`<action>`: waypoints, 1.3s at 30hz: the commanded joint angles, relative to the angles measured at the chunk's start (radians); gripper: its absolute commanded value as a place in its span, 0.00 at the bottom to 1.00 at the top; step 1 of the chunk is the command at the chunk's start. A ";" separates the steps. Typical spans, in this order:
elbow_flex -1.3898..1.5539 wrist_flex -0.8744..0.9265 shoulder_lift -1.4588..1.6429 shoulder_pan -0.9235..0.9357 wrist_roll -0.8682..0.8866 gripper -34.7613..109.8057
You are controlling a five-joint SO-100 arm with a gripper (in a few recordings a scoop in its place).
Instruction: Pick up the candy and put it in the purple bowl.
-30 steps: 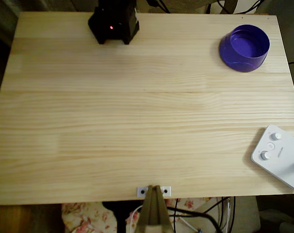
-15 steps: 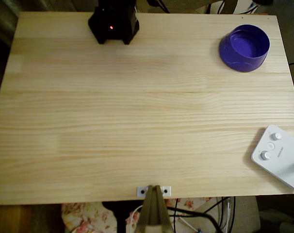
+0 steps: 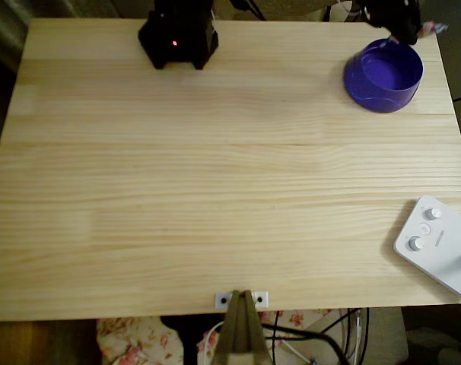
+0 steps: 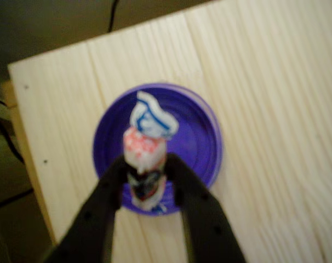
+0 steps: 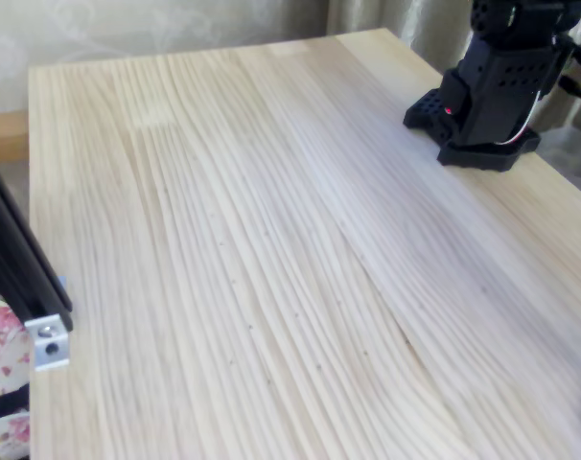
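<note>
Pale wooden table [image 3: 215, 167] with long plank grain fills the overhead view; it shows in the fixed view too [image 5: 233, 249]. Black arm base [image 3: 178, 34] sits at the table's top edge, left of centre in the overhead view, red light on; in the fixed view [image 5: 492, 86] it stands at the upper right. White device with knobs [image 3: 437, 245] lies at the table's right edge, lower part of the overhead view, well apart from the rest.

Purple bowl [image 3: 383, 74] stands upright near the top right corner of the table in the overhead view. In the wrist view [image 4: 201, 142] it is seen from straight above, lighter purple inside, near the table's corner.

The jaws [image 4: 147, 172] are closed on the candy [image 4: 145, 156] (black fingers press it from both sides). The candy is held lengthwise between them, pinkish-white wrapper with dark markings, one twisted white-blue end pointing away from the camera. In the wrist view it hangs over the bowl's inside, not touching the bowl as far as can be told. In the overhead view the jaws [image 3: 402, 26] are a dark blur just above the bowl's far rim, with a bit of the wrapper [image 3: 430, 30] sticking out to the right.
</note>
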 commanded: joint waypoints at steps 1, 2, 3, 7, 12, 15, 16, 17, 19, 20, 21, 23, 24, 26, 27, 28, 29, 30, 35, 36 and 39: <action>-0.112 -0.011 0.015 0.008 0.023 0.23; -0.114 -0.008 0.012 0.008 0.026 0.23; -0.114 -0.006 0.012 0.008 0.026 0.23; -0.115 0.015 0.015 0.018 0.035 0.24; -0.115 0.055 0.038 0.020 0.048 0.27; -0.114 0.064 0.049 0.014 0.052 0.30; -0.114 0.069 0.051 0.014 0.054 0.30; -0.114 0.072 0.054 0.014 0.054 0.30; -0.109 0.078 0.063 0.017 0.055 0.35; -0.107 0.084 0.069 0.018 0.054 0.36; -0.104 0.087 0.077 0.021 0.054 0.39; -0.100 0.094 0.092 0.023 0.054 0.41; -0.100 0.097 0.097 0.023 0.052 0.41; -0.100 0.101 0.104 0.023 0.049 0.41; -0.100 0.101 0.109 0.025 0.049 0.41; -0.100 0.103 0.114 0.028 0.048 0.41; -0.100 0.103 0.118 0.031 0.048 0.41; -0.100 0.104 0.123 0.032 0.046 0.41; -0.123 0.140 0.146 0.049 0.037 0.37; -0.132 0.152 0.149 0.052 0.032 0.32; -0.138 0.166 0.167 0.067 0.026 0.23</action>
